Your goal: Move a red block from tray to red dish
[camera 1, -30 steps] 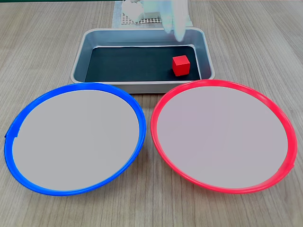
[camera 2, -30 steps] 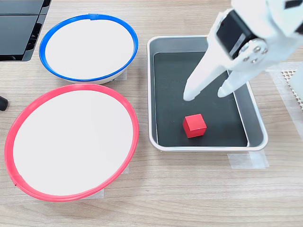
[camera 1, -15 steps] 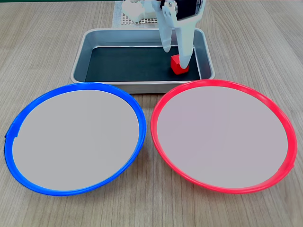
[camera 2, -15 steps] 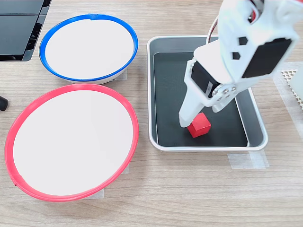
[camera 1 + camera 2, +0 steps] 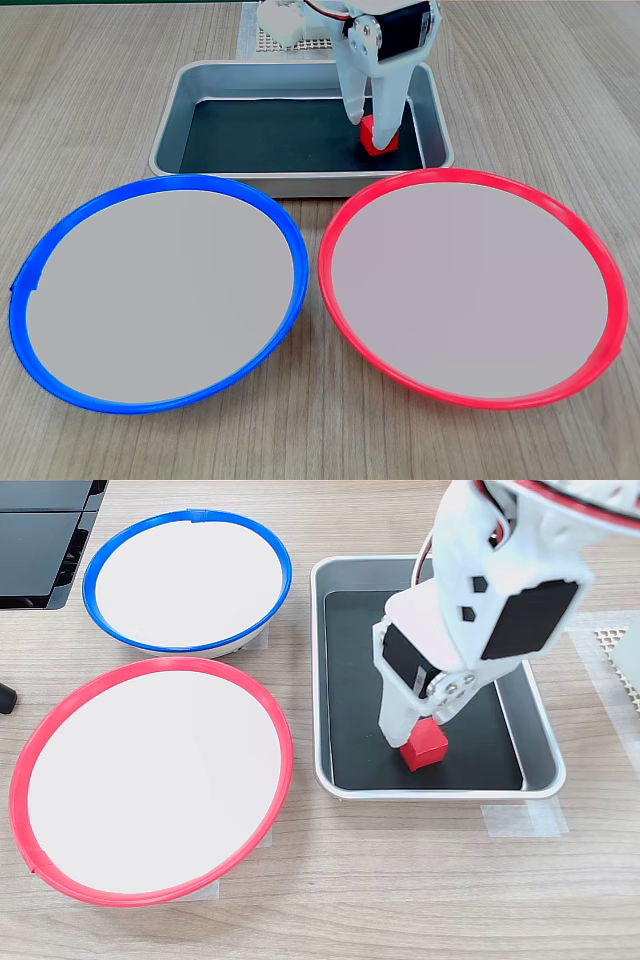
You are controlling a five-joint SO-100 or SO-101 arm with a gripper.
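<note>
One red block (image 5: 381,138) is all the tray (image 5: 190,92) holds, and it sits on the black bottom near the corner closest to the red dish (image 5: 600,262) in the first exterior view. The white claw (image 5: 372,112) has its two fingers pointing down around the block, one finger on each side. They look nearly closed on it, though whether they are pressing it firmly cannot be told; in the second exterior view the block (image 5: 425,746) shows just below the fingers and seems to rest on the tray floor. The task looks to be at the grasping step. Lifting the block, carrying it over the tray wall and setting it in the red dish are all left. That dish (image 5: 30,760) is bare, as is the blue dish (image 5: 285,225) beside it.
</note>
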